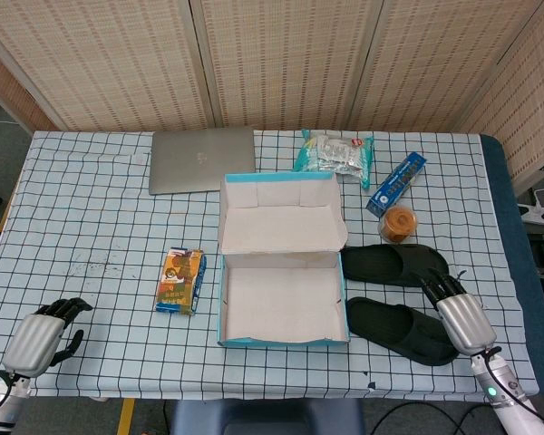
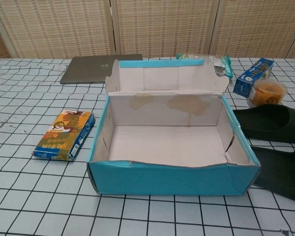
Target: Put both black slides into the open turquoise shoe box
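Note:
The open turquoise shoe box (image 1: 284, 340) (image 2: 172, 180) stands mid-table with its lid folded back and nothing inside. Two black slides lie to its right: the far slide (image 1: 394, 265) (image 2: 270, 123) and the near slide (image 1: 399, 328) (image 2: 282, 172). My right hand (image 1: 458, 313) hovers over the right end of the near slide with its fingers pointing toward the far slide; it holds nothing. My left hand (image 1: 45, 337) hovers over the table's front left corner with fingers loosely curled and nothing in them. Neither hand shows in the chest view.
A small orange snack pack (image 1: 181, 281) (image 2: 65, 134) lies left of the box. Behind the box are a grey laptop (image 1: 202, 159), a foil snack bag (image 1: 335, 152), a blue carton (image 1: 396, 181) and an orange-lidded jar (image 1: 399, 223).

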